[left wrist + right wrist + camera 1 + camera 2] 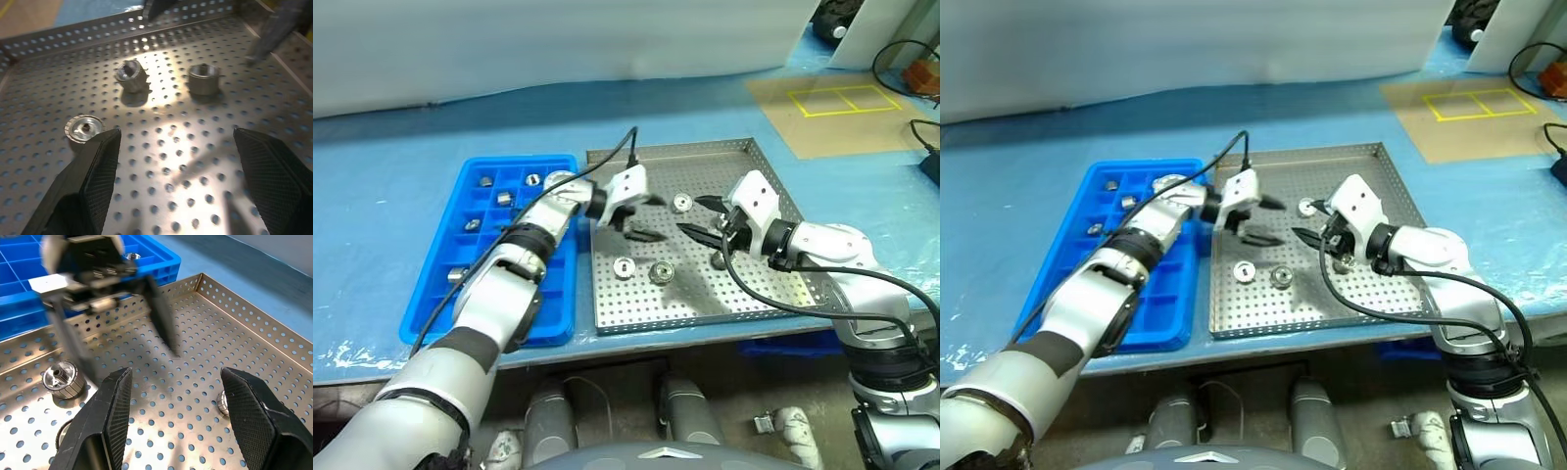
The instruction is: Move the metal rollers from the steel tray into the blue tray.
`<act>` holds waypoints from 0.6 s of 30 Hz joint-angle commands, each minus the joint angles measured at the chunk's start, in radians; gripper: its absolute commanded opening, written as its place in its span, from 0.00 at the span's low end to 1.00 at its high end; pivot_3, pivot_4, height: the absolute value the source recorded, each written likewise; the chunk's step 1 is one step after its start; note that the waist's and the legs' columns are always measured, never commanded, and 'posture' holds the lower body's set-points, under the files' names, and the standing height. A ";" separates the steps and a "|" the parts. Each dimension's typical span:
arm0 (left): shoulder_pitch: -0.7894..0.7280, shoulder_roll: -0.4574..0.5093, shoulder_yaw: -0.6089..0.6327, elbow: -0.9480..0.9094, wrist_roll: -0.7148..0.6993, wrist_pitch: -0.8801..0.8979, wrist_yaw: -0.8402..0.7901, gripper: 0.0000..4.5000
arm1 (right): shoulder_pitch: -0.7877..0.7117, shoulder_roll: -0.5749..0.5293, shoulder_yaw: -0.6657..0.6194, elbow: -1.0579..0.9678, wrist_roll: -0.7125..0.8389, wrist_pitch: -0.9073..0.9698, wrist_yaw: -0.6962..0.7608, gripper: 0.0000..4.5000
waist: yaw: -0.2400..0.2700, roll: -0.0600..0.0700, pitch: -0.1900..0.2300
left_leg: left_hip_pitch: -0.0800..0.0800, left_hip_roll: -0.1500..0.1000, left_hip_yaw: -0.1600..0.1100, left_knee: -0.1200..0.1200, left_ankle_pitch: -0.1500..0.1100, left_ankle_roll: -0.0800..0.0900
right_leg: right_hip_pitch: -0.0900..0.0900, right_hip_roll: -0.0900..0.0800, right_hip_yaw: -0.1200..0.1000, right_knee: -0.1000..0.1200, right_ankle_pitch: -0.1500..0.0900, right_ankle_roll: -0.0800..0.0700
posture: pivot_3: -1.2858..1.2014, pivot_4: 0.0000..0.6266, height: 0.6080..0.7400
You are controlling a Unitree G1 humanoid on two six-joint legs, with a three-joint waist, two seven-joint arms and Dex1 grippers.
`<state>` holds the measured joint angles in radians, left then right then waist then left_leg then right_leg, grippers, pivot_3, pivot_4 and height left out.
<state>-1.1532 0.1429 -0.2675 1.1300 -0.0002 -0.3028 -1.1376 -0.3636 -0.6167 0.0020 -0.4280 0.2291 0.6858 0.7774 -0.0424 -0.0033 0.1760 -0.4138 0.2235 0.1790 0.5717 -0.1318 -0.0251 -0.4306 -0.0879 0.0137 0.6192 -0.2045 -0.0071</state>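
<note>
Rollers nearest you: pair on steel tray floor, just below-left of gaps between both grippers. Left gripper spread wide, empty, hovering above that pair; you have it nearer. Right gripper part-open, empty; one roller just beside it, another beyond. Not all stand axis-up. Farther left, blue tray already holds several.

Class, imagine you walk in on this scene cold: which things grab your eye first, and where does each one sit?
Two open grippers face each other over the steel tray: the left gripper reaches in from the blue tray's side, the right gripper opposite. Below them, metal rollers lie loose on the perforated floor. Left of it, the blue tray already holds several rollers in its compartments.
</note>
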 commanded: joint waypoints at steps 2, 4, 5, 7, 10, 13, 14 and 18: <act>-0.078 -0.053 0.037 0.105 0.054 -0.031 0.211 0.86 | 0.012 -0.009 -0.027 -0.060 0.023 0.012 -0.037 0.66 | -0.012 0.000 0.000 | 0.000 -0.001 0.001 0.001 -0.001 0.002 | 0.001 0.000 0.001 -0.001 0.000 0.000 | 0.26 0.24 1.00; -0.078 -0.080 0.048 0.127 0.057 -0.017 0.210 0.86 | 0.017 -0.012 -0.024 -0.066 0.026 0.014 -0.045 0.66 | -0.021 0.000 0.000 | -0.001 -0.001 0.001 0.001 -0.002 0.003 | 0.001 0.000 0.001 -0.003 0.000 0.000 | 0.26 0.24 1.00; -0.079 -0.087 0.042 0.137 0.074 -0.021 0.232 0.86 | 0.018 -0.014 -0.024 -0.068 0.027 0.014 -0.048 0.66 | -0.025 0.000 0.000 | -0.001 -0.001 0.001 0.001 -0.002 0.003 | 0.001 0.000 0.001 -0.003 0.000 0.000 | 0.26 0.24 1.00; -0.080 -0.095 0.032 0.150 0.105 -0.033 0.268 0.86 | 0.020 -0.017 -0.027 -0.069 0.029 0.015 -0.054 0.66 | -0.028 0.000 0.000 | -0.001 -0.001 0.001 0.001 -0.002 0.003 | 0.001 0.000 0.001 -0.004 0.000 0.001 | 0.26 0.24 1.00; -0.083 -0.114 0.058 0.171 0.110 0.004 0.304 0.86 | 0.022 -0.020 -0.032 -0.072 0.032 0.018 -0.064 0.66 | -0.030 0.000 0.000 | -0.002 -0.001 0.001 0.001 -0.003 0.004 | 0.001 0.000 0.001 -0.006 0.001 0.001 | 0.25 0.24 1.00; -0.088 -0.123 0.058 0.190 0.143 0.034 0.404 0.86 | 0.027 -0.024 -0.033 -0.078 0.037 0.020 -0.072 0.66 | -0.033 0.000 0.000 | -0.002 -0.001 0.001 0.002 -0.003 0.005 | 0.002 0.000 0.001 -0.007 0.001 0.001 | 0.25 0.24 1.00; -0.091 -0.125 0.073 0.191 0.131 0.046 0.386 0.86 | 0.029 -0.025 -0.033 -0.082 0.040 0.022 -0.075 0.66 | -0.035 0.000 0.000 | -0.002 -0.001 0.001 0.002 -0.003 0.005 | 0.002 0.000 0.001 -0.007 0.001 0.001 | 0.25 0.24 1.00; -0.080 -0.109 0.129 0.145 0.054 0.007 0.082 0.86 | 0.042 -0.029 -0.036 -0.092 0.045 0.027 -0.088 0.66 | -0.035 0.000 0.000 | -0.003 -0.001 0.001 0.001 -0.004 0.006 | 0.003 0.000 0.001 -0.011 0.001 0.002 | 0.25 0.24 1.00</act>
<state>-1.2115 0.0217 -0.1597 1.3214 0.0854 -0.2587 -0.9464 -0.3261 -0.6353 -0.0014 -0.4764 0.2588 0.7113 0.6979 -0.0773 -0.0034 0.1760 -0.4170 0.2219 0.1799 0.5722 -0.1357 -0.0186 -0.4278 -0.0885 0.0148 0.6074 -0.2032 -0.0055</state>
